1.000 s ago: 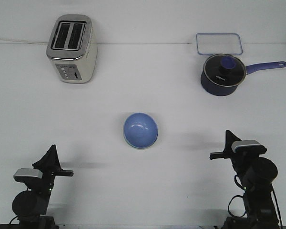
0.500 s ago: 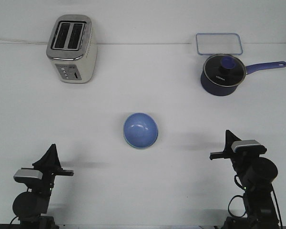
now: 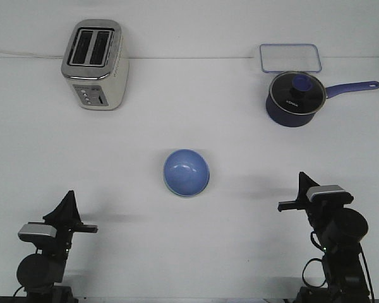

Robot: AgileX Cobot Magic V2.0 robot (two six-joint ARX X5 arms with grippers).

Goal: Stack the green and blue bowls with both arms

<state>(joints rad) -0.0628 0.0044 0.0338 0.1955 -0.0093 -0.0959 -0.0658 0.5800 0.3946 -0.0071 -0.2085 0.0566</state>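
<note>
Nothing moves; my grippers are both shut on nothing, and the blue bowl, light, rigid and slick, wants a rim pinch.

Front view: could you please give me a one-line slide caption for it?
Blue bowl at table centre, both arms retracted; toaster and lidded saucepan behind.

One readable mark only: white brand lettering on the glass lid of the navy saucepan, upper right of frame, too small to spell out. Toaster, upper left, shows buttons, no legible text.
</note>
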